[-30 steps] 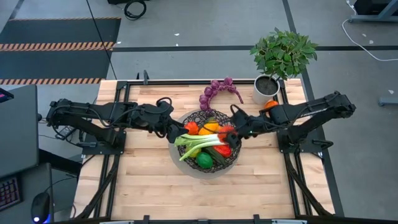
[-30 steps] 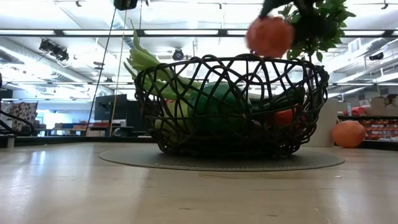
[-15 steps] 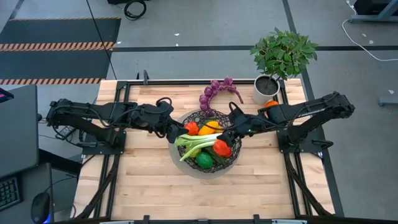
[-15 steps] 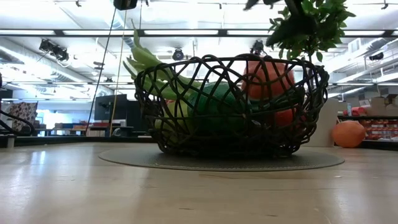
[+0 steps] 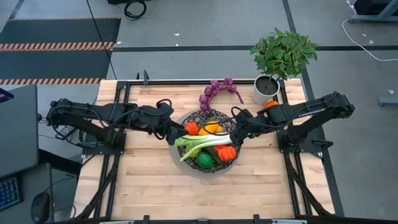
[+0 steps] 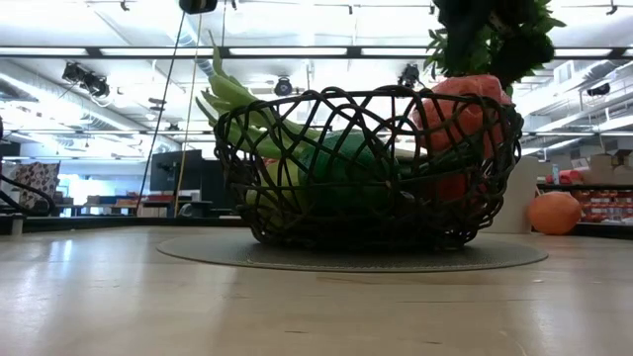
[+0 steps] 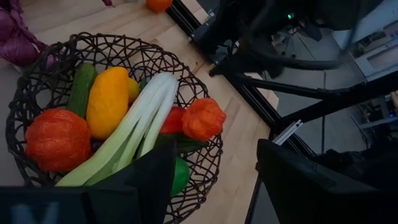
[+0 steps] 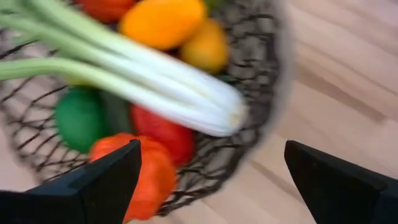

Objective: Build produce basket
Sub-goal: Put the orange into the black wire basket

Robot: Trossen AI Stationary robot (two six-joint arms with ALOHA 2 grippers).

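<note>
The dark wire basket [image 5: 203, 115] stands mid-table on its pale round base. Inside lie a leek [image 5: 199, 144], an orange pepper [image 7: 57, 140], a yellow piece [image 7: 107, 101], a cucumber [image 7: 81, 90], a green pepper [image 5: 204, 160], a red pepper [image 8: 165, 134] and an orange-red pepper [image 5: 227, 152], which rests against the right wall [image 6: 460, 104]. A string of purple onions lies on the table beyond the basket. My right gripper [image 5: 235, 137] hangs open over the basket's right rim, pointing down. My left gripper [image 5: 174, 134] is open at the left rim. Both are empty.
A white pot [image 5: 266, 89] with a leafy plant [image 5: 284, 53] stands at the far right corner. An orange fruit [image 5: 269, 104] lies on the table beside it, under my right arm. The wood table in front of the basket is bare.
The orange-red pepper was in the air above the basket's right rim, under my right gripper. It has dropped into the basket and settled against the right wall. My right gripper has tipped its fingers further down over that rim.
</note>
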